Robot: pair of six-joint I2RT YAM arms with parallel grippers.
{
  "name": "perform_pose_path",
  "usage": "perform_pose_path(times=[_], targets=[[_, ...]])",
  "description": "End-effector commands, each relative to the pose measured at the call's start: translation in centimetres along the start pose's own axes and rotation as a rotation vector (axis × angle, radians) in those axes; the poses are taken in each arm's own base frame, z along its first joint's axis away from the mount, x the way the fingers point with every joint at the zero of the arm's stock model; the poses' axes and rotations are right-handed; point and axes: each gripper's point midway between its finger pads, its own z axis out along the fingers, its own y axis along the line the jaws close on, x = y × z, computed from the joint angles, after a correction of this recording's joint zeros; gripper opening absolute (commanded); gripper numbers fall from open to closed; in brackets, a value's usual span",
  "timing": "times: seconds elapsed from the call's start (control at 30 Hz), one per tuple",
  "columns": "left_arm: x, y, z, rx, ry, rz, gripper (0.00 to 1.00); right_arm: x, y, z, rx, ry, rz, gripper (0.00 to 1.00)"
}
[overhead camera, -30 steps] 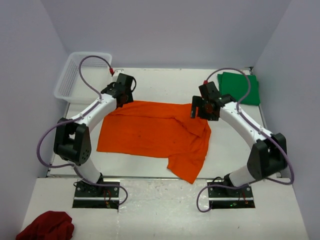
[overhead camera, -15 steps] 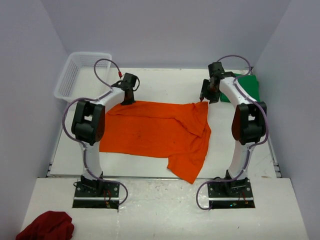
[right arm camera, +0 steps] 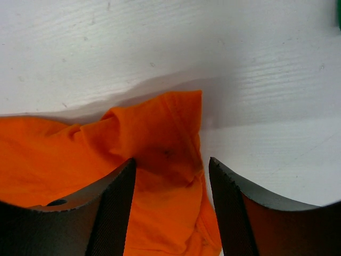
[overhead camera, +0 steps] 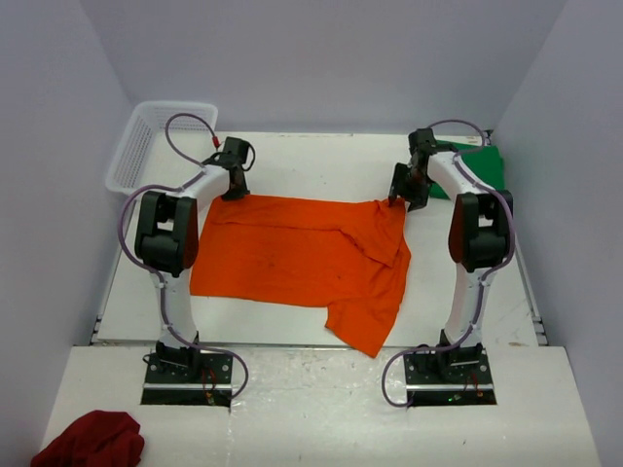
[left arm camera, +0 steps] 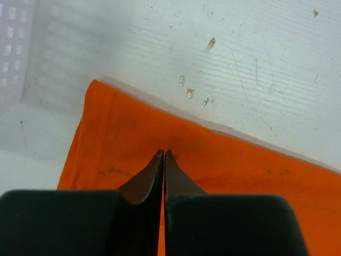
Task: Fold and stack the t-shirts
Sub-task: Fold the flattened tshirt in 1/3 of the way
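Since the orange shirt (overhead camera: pixel 292 258) is limp, light cloth, its far corners look best for pinching: right fingers (right arm camera: pixel 112 213) spread astride one, left fingers (left arm camera: pixel 144 181) pressed together.

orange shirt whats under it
The white table shows around most of the orange shirt, which lies spread on it. On its right side the cloth folds over itself. Anything else beneath is covered.

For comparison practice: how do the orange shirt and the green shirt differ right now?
The orange shirt lies spread open and wrinkled; the green shirt is a compact flat patch. Orange fills mid-table; green sits at the far right corner, partly behind the right arm. The left tool and right tool are at orange's far corners, none at green. Both lie on the white table.
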Motion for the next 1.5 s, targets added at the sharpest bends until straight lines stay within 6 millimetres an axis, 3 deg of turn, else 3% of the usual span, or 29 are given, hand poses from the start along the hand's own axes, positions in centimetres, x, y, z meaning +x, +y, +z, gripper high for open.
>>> perform_pose_path(times=[0.0, 0.23, 0.37, 0.4, 0.43, 0.57, 0.9, 1.07, 1.3, 1.47], targets=[[-1.9, -0.4, -1.4, 0.030, -0.055, 0.002, 0.00, -0.5, -0.7, 0.4, -0.013, 0.010, 0.016, 0.59], [-1.7, 0.5, -0.9, -0.005, -0.053, 0.009, 0.00, -1.3, -1.5, 1.2, -0.033, 0.015, 0.045, 0.51], [-1.7, 0.7, -0.4, -0.012, -0.050, 0.007, 0.00, -1.4, -1.1, 1.2, -0.058, 0.020, 0.043, 0.31], [-1.6, 0.8, -0.3, -0.015, -0.047, 0.004, 0.00, -1.4, -1.0, 1.2, -0.062, 0.020, 0.048, 0.13], [-1.5, 0.9, -0.1, -0.021, -0.044, 0.001, 0.00, -1.5, -1.1, 1.2, -0.056, 0.014, 0.053, 0.08], [-1.4, 1.4, 0.5, -0.038, -0.039, -0.023, 0.00, -1.6, -1.2, 1.1, -0.056, -0.017, 0.060, 0.00], [-0.8, 4.7, 3.2, -0.109, 0.014, -0.094, 0.00, -1.4, -1.1, 0.4, -0.072, -0.035, 0.069, 0.00], [-1.2, 5.2, 4.3, -0.119, 0.014, -0.100, 0.00, -1.3, -1.3, 0.3, -0.061, -0.038, 0.077, 0.00], [0.9, 6.6, 5.6, -0.169, 0.086, -0.100, 0.00, -0.7, -4.7, -0.1, 0.073, -0.058, 0.148, 0.00], [1.1, 6.9, 5.4, -0.169, 0.078, -0.107, 0.00, -0.2, -5.9, -1.4, 0.095, -0.085, 0.169, 0.00]])
